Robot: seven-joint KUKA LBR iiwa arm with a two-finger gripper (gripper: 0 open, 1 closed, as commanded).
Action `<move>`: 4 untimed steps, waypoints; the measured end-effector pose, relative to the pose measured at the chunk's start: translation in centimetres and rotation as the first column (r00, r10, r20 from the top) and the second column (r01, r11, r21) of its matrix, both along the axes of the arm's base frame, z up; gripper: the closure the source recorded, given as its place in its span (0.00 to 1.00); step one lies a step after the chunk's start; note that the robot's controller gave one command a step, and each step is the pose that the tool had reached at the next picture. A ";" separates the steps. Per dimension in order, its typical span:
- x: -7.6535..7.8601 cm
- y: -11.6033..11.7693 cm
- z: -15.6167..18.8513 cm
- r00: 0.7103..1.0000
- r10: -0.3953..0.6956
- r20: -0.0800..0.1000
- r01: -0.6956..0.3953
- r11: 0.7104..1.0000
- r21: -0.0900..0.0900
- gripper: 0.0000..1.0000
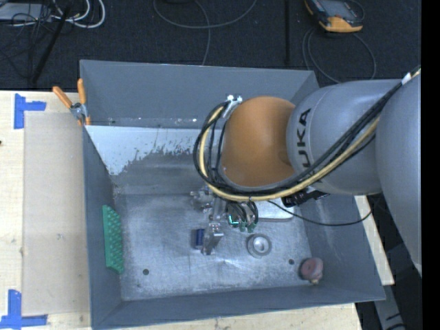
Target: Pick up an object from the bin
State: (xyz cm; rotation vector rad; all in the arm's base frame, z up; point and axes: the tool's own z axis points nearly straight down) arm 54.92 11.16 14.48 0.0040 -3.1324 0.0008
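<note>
Claw (pixel 208 239) was low at frame centre, just beside a small blue object (pixel 198 238) on the bin floor (pixel 158 261); its opening could not be determined. Judged step: positioning before grasp. Next move would require closing squarely round that object, then lifting.

Strip (pixel 112 238) along bin (pixel 172 275) left wall; disc (pixel 258 245) mid-floor, right of gripper (pixel 212 242); lump (pixel 311 269) front-right corner.
</note>
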 end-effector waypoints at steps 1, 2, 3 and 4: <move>0.8 -5.1 -7.4 0.995 0.098 0.012 -0.098 0.995 0.003 0.00; 0.5 -3.2 -7.2 0.951 0.310 0.016 -0.310 0.951 -0.002 0.00; 0.5 -3.1 -7.1 0.951 0.308 0.015 -0.308 0.951 0.000 1.00; 1.9 -11.4 7.6 0.759 0.651 0.014 -0.651 0.759 -0.004 1.00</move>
